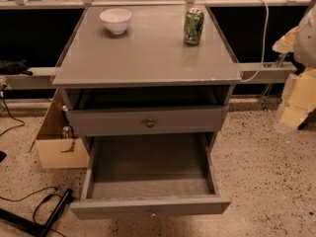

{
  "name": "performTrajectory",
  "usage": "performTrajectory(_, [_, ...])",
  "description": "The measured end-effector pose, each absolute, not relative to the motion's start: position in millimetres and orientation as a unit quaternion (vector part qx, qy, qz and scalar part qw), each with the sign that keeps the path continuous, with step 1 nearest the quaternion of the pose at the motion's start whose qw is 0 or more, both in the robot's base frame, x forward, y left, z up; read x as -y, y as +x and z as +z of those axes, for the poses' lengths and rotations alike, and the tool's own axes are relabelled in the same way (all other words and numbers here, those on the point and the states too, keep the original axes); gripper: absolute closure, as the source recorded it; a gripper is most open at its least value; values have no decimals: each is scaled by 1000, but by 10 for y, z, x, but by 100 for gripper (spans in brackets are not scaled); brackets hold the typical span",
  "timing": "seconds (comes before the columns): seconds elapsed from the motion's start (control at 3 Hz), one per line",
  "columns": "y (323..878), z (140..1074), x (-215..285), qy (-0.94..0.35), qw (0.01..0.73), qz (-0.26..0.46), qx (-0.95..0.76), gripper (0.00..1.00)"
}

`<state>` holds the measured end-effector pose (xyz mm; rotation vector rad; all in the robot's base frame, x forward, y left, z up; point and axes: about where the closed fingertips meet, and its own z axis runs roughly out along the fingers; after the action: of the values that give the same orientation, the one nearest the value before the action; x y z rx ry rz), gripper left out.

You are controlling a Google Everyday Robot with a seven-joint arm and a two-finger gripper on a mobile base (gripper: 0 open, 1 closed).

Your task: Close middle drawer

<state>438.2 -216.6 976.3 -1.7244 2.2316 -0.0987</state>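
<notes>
The middle drawer (150,206) is pulled far out toward me, and its deep grey box (150,164) is open and empty. Its low plain front has a small round knob (153,213) at the centre. Above it, a taller grey drawer front (148,120) with a darker knob (150,123) stands slightly out under the cabinet top. My gripper (295,100) is a pale shape at the right edge of the camera view. It is off to the right of the cabinet, higher than the upper drawer, and touches nothing.
A white bowl (115,19) and a green can (193,26) stand on the grey cabinet top (148,58). A cardboard box (54,142) sits on the floor left of the cabinet. Black cables and a stand (44,214) lie at the lower left. A white cable (264,38) hangs at the right.
</notes>
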Motion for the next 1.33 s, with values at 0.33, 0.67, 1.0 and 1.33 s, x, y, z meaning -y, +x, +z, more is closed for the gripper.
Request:
performTrajectory(0.33, [4382,9763,2166,-603,159,-35,-781,0])
performTrajectory(0.67, [4470,9987,2116,-602,161,-64,-780,0])
performTrajectory(1.0, [4538,10012,2081,-591,168,-85,-785,0])
performTrajectory(1.33, [4506,9564,2192,-583,162,-81,-792,0])
